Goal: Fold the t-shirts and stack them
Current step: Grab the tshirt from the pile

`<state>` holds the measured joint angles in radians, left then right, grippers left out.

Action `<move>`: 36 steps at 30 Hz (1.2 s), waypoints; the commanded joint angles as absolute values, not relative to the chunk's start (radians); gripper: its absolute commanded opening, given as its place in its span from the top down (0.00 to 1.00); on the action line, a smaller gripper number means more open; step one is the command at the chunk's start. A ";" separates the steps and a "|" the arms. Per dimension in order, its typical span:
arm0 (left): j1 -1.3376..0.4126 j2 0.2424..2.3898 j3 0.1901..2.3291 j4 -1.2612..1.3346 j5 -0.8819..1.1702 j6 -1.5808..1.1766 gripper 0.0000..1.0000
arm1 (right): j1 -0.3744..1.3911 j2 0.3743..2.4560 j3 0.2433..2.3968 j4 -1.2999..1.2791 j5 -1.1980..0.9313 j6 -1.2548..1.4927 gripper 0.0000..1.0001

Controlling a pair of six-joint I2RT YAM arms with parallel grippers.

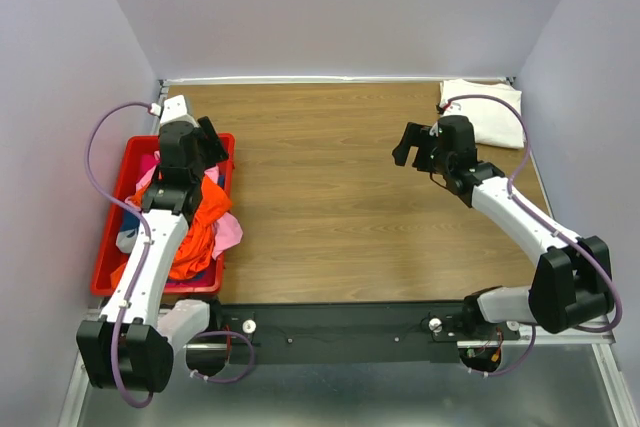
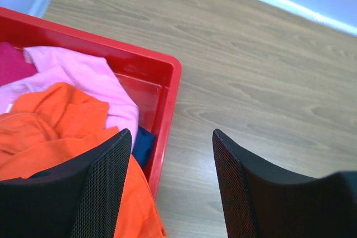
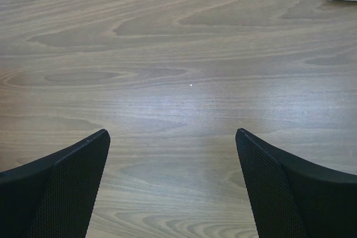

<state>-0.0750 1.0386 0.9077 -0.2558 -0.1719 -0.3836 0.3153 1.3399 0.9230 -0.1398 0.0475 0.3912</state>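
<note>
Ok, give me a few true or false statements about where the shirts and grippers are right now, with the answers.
1. The orange shirt lies in the bin. True.
2. The white shirt is in the bin too. False: it lies on the table, at the far right corner.
3. The left gripper is open. True.
4. The right gripper holds the pink shirt. False: it is open and empty over bare wood; the pink shirt is in the bin.

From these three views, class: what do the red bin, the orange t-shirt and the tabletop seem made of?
Red bin: glossy moulded plastic, judging by its sheen. Orange t-shirt: soft matte cloth, creased and draping. Tabletop: wood or wood-look laminate; grain lines, faint glare.
</note>
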 commanded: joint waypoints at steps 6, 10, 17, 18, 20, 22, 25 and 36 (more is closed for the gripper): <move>-0.067 1.037 0.919 -0.354 -0.287 -0.411 0.27 | 0.321 1.310 0.885 -0.152 0.094 0.399 0.00; -0.058 1.119 0.936 -0.506 -0.357 -0.452 0.27 | 0.322 1.307 0.884 -0.152 0.109 0.400 0.00; -0.008 1.175 0.940 -0.589 -0.370 -0.544 0.20 | 0.322 1.307 0.871 -0.146 0.112 0.413 0.00; 0.024 1.177 0.934 -0.601 -0.362 -0.557 0.20 | 0.324 1.305 0.868 -0.147 0.112 0.414 0.00; 0.087 1.183 0.905 -0.623 -0.315 -0.592 0.22 | 0.322 1.298 0.859 -0.146 0.114 0.419 0.00; 0.175 1.164 0.873 -0.615 -0.259 -0.610 0.25 | 0.322 1.293 0.853 -0.146 0.118 0.417 0.00; 0.224 1.131 0.809 -0.572 -0.232 -0.626 0.25 | 0.321 1.287 0.844 -0.146 0.121 0.417 0.00; 0.229 1.158 0.825 -0.494 -0.133 -0.612 0.74 | 0.322 1.287 0.847 -0.144 0.121 0.417 0.00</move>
